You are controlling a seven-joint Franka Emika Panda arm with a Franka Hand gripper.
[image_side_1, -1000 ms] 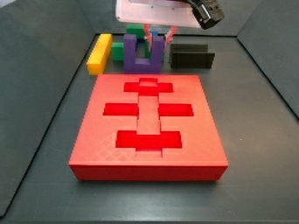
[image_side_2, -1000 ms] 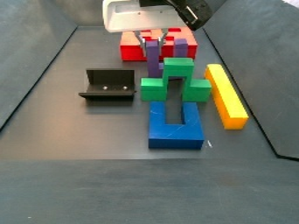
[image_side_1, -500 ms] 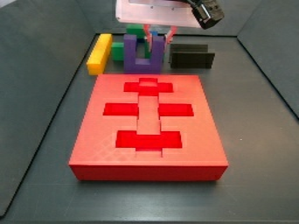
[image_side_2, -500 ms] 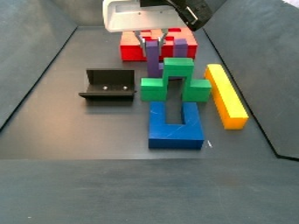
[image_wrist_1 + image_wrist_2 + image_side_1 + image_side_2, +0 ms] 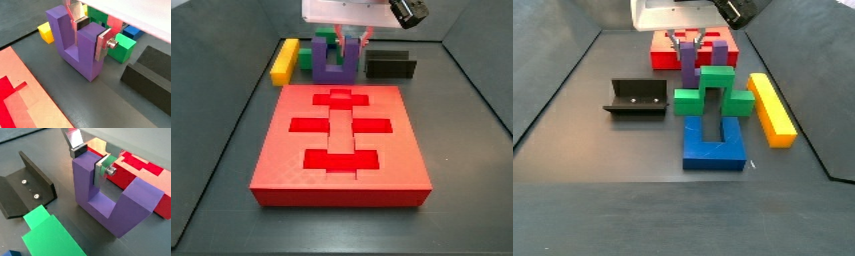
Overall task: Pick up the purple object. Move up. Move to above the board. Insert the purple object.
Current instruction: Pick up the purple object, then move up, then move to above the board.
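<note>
- Gripper point(image 5: 89, 29) is low at the far end of the floor, just beyond the board point(image 5: 341, 145), w/ its silver fingers point(image 5: 105, 164) clamped on one upright arm of the purple object point(image 5: 75, 44): one plate on each side of that arm, dark pads pressed to it in both wrist views.
- Purple U-block is upright, base just off the dark floor, arms pointing up; its 2nd arm is free.
- In a side view it sits just beside the board's far short edge, apart from it.
- Green block point(image 5: 714, 88) is right behind the purple one, close; can't tell if they touch.
- Yellow bar point(image 5: 283, 60) lies beside them, near the board's far corner.
- Blue U-block point(image 5: 714, 142) lies flat on the floor beyond the green one.
- Fixture point(image 5: 636, 99), dark L-bracket, stands to the other side of the blocks, well apart from the yellow bar.
- Board's cross/bar recesses point(image 5: 339, 126) hold nothing.
</note>
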